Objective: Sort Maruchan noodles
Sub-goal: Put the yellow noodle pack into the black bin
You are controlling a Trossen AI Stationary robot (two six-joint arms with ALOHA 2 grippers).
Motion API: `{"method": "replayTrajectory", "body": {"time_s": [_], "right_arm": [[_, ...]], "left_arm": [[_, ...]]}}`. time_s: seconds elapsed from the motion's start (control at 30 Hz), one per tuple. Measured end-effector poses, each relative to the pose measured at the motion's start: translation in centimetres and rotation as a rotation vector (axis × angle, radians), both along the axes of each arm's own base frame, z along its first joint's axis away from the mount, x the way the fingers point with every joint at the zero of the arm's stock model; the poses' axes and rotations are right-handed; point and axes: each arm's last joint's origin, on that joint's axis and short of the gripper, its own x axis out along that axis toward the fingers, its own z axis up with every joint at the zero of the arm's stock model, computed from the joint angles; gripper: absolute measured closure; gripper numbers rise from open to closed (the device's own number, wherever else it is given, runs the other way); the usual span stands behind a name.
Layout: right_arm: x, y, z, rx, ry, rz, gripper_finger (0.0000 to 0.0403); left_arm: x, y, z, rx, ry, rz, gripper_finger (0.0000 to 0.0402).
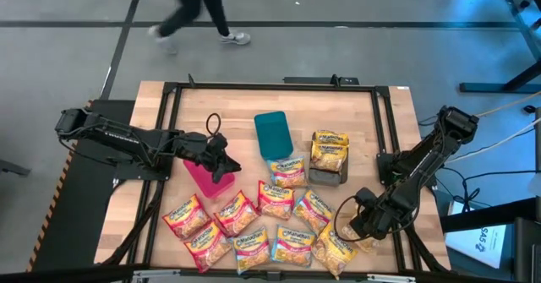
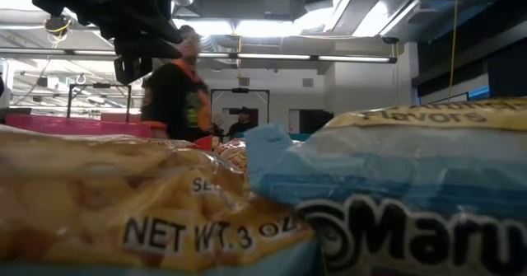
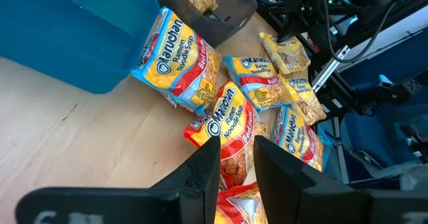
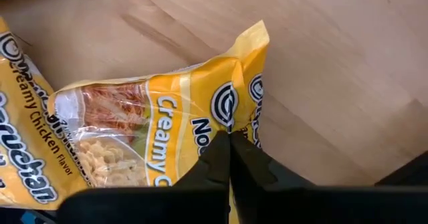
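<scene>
The right gripper [image 4: 229, 158] has its two dark fingers [image 4: 212, 162] pressed together on the edge of a yellow Creamy Chicken noodle packet [image 4: 160, 127], pinching the wrapper where it folds. The packet lies on the pale wooden surface [image 4: 321, 57], its clear window showing the noodles. Beside it, away from the gripper, a second yellow Creamy Chicken packet [image 4: 23, 144] touches it.

My left wrist reads "Maruchan Ramen Noodle Soup" on a blue-edged packet [image 3: 179, 60], my right wrist reads "Creamy Chicken Flavor" on a yellow packet [image 4: 160, 130], and the low view shows "NET WT. 3 OZ" on a near packet [image 2: 148, 218].
</scene>
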Motion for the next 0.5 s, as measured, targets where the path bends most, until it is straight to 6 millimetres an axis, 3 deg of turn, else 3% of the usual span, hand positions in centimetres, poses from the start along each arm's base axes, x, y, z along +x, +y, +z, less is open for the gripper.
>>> {"method": "replayTrajectory", "body": {"time_s": [0.5], "right_arm": [[-0.16, 0.09, 0.10, 0.039, 0.048, 0.021, 0.0402]], "left_arm": [[0.00, 0.00, 0.00, 0.000, 0.000, -0.001, 0.0317]]}}
